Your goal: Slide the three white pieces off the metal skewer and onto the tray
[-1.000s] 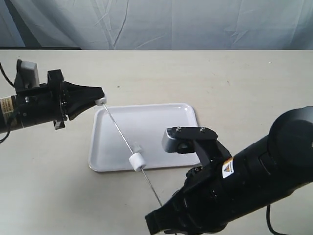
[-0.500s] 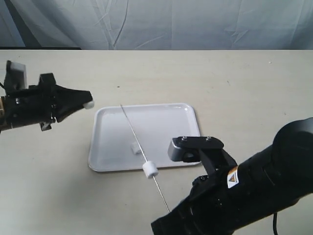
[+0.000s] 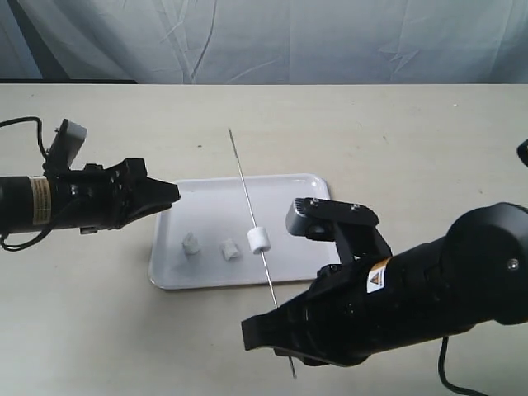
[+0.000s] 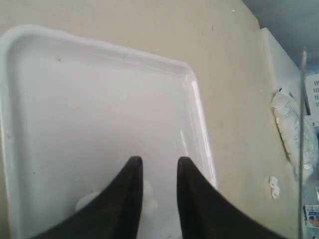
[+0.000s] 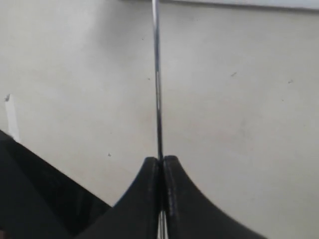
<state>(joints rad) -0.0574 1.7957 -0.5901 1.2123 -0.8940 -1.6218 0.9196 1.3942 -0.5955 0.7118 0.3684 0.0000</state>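
Metal is gripped only at its near end: the skewer (image 3: 246,198) is pinched by the right gripper (image 5: 160,162), jaws pressed together on it, so a twist or slip may be expected if the last piece (image 3: 259,240) is pushed hard. That piece is threaded midway, above the tray's (image 3: 289,206) near part. If the skewer is tilted carelessly, the piece may be dropped past the rim. Two loose pieces (image 3: 228,249) lie on the tray. Beyond, the left gripper (image 4: 157,162) is held narrowly parted, nothing gripped, above the tray's left part.
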